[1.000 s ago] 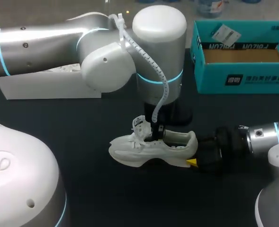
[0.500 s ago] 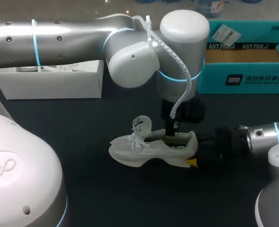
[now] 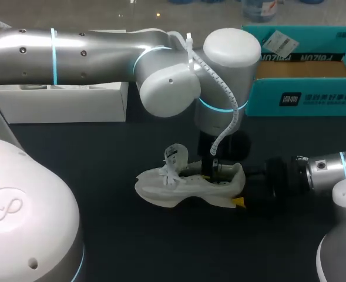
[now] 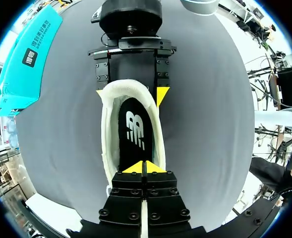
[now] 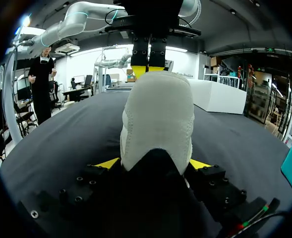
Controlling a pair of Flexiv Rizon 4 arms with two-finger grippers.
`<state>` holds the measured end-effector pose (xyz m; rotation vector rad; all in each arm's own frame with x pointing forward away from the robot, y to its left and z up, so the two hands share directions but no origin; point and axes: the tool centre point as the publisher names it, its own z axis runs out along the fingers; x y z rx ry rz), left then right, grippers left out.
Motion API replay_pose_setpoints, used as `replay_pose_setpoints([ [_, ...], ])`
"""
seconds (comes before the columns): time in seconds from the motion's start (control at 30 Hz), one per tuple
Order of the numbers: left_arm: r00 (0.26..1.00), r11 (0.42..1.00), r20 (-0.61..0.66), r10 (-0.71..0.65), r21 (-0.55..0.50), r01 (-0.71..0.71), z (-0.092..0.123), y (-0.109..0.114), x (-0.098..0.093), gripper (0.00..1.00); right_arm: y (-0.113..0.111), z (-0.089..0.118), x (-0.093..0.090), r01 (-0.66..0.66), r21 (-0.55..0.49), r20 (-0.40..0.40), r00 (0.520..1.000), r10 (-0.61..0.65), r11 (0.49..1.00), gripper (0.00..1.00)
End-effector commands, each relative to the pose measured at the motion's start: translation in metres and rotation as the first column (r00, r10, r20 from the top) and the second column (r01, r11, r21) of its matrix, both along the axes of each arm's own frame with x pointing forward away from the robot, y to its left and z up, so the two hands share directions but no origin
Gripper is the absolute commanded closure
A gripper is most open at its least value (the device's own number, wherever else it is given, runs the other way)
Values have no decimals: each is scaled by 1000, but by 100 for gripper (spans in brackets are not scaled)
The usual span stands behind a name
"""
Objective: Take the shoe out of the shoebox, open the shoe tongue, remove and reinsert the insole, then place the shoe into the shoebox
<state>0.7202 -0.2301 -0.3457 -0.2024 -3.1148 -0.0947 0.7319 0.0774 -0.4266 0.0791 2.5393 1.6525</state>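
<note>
**Heel clamped, left fingers in shoe**

The white sneaker (image 3: pixel 184 187) lies on the black table (image 3: pixel 120 235), toe toward 9 o'clock, with the open teal shoebox (image 3: pixel 302 100) at its 1 o'clock. My right gripper (image 5: pixel 153 162) clamps the heel from 3 o'clock. My left gripper (image 4: pixel 144 167), tips pressed together, sits over the black insole (image 4: pixel 135 131); whether it pinches it I cannot tell.

A: Where does the head view sit?
B: High behind the robot, looking down on the table (image 3: pixel 102 176). The shoe (image 3: pixel 187 185) lies mid-frame, fairly far off.
A: The left wrist?
B: Right above the shoe, facing straight down into its opening, very near.
A: And the right wrist?
B: Low behind the shoe's heel, facing along it, very close.
A: What do they share?
B: All three show the shoe. The left wrist also shows the right gripper (image 4: pixel 132 94), and the right wrist shows the left gripper (image 5: pixel 146 70).
</note>
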Motion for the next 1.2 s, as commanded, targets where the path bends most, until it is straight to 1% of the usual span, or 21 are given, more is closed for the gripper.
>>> replay_pose_setpoints([
  [0.03, 1000, 1000, -16, -7, 6, 7, -16, 0, -2, 100, 4, -8, -1, 0, -5, -2, 1000, 0, 1000, 100],
  [0.33, 998, 999, -39, -40, 17, 41, -28, 8, -12, 100, 4, -8, -1, 0, -5, -2, 1000, 0, 1000, 100],
  [0.67, 997, 997, -38, -72, 14, 73, -31, 7, -10, 100, 4, -8, -1, 0, -5, -2, 1000, 0, 1000, 100],
  [0.73, 996, 997, -36, -77, 15, 78, -31, 7, -10, 94, 4, -8, -1, 0, -5, -2, 1000, 0, 1000, 100],
  [0.77, 996, 997, -35, -80, 16, 80, -31, 6, -9, 89, 4, -8, -1, 0, -5, -2, 1000, 0, 1000, 100],
  [0.8, 996, 997, -36, -80, 17, 81, -31, 6, -9, 80, 4, -8, -1, 0, -5, -2, 1000, 0, 1000, 100],
  [0.87, 996, 996, -36, -85, 16, 86, -31, 6, -8, 77, 4, -8, -1, 0, -5, -2, 1000, 0, 1000, 100],
  [0.97, 995, 995, -30, -96, 13, 96, -31, 6, -8, 70, 4, -8, -1, 0, -5, -2, 1000, 0, 1000, 100],
  [1.2, 994, 994, -17, -109, 6, 109, -36, 4, -4, 65, 4, -8, -1, 0, -5, -2, 1000, 0, 1000, 100],
])
